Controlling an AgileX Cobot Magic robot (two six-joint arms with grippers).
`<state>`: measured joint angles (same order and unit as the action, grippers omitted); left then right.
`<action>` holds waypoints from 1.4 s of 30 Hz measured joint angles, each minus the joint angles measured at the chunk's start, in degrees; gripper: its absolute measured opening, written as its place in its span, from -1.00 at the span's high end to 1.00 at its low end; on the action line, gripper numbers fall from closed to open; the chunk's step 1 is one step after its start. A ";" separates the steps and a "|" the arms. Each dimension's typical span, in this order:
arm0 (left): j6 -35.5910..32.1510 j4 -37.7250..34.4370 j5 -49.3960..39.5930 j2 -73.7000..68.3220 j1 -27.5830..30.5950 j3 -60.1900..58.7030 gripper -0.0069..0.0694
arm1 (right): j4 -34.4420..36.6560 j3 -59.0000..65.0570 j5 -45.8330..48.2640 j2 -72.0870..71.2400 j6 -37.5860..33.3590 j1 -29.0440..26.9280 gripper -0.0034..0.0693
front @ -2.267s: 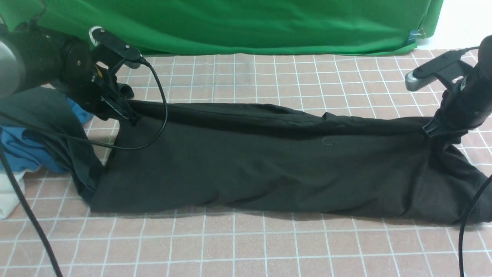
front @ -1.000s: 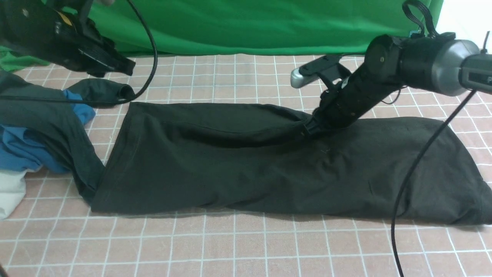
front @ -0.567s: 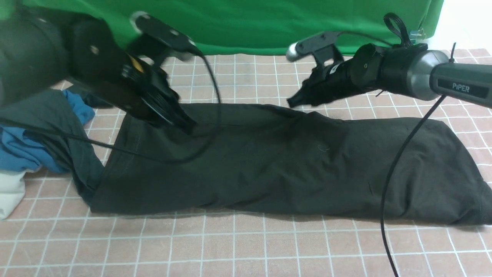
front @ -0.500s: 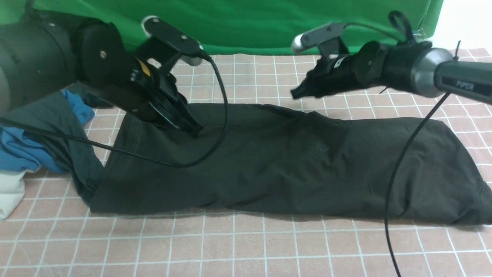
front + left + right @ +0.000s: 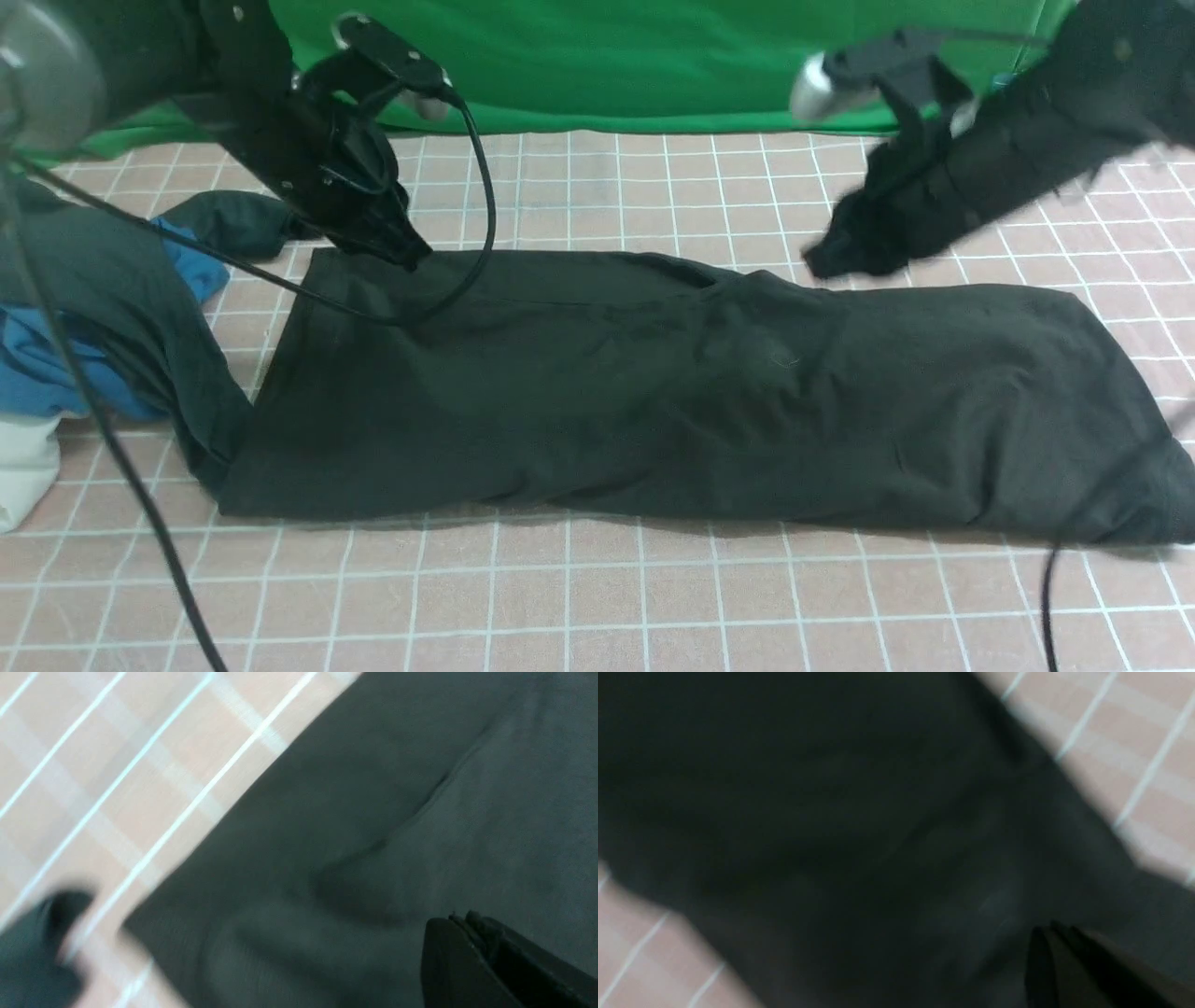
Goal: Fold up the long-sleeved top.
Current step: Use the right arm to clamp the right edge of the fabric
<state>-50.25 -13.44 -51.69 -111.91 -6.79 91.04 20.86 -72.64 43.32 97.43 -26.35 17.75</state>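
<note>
Left arm reaching down from the 10 o'clock corner, wrist pitched steeply, left gripper (image 5: pixel 408 254) poised at the far left edge of the long-sleeved top (image 5: pixel 691 392), jaws pressed together on nothing. Top lying as a long folded band across the middle of the checked tablecloth (image 5: pixel 597 597), from 9 toward 3 o'clock. Right arm slanting in from 2 o'clock, blurred, right gripper (image 5: pixel 822 266) just over the top's far edge, jaws together, empty.

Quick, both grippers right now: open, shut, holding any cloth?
Left gripper: shut, holding nothing, tip by the far edge of the large black soft-knit long-sleeved top.
Right gripper: shut, holding nothing, just above the top's far edge.
</note>
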 joint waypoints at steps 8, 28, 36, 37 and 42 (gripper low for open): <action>-20.54 -4.64 1.97 -6.58 0.19 2.85 0.20 | 0.05 14.15 -3.13 -11.71 -0.43 5.39 0.76; -33.40 -1.83 6.44 -13.29 0.19 2.92 0.47 | 0.18 19.56 -7.13 -16.19 -0.83 9.84 0.75; -32.34 -1.26 7.35 -11.42 0.19 2.92 0.74 | 0.18 19.66 -7.24 -16.22 -0.83 9.84 0.73; -32.34 -1.24 7.61 -11.09 0.19 2.92 0.74 | 0.18 19.66 -7.24 -16.22 -0.83 9.84 0.73; -32.28 -0.75 11.63 -7.44 0.19 2.92 0.74 | 0.07 19.66 -8.81 -16.22 -0.85 9.84 0.73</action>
<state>-82.53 -14.19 -40.06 -119.35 -6.60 93.96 20.93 -52.99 34.52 81.21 -27.20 27.59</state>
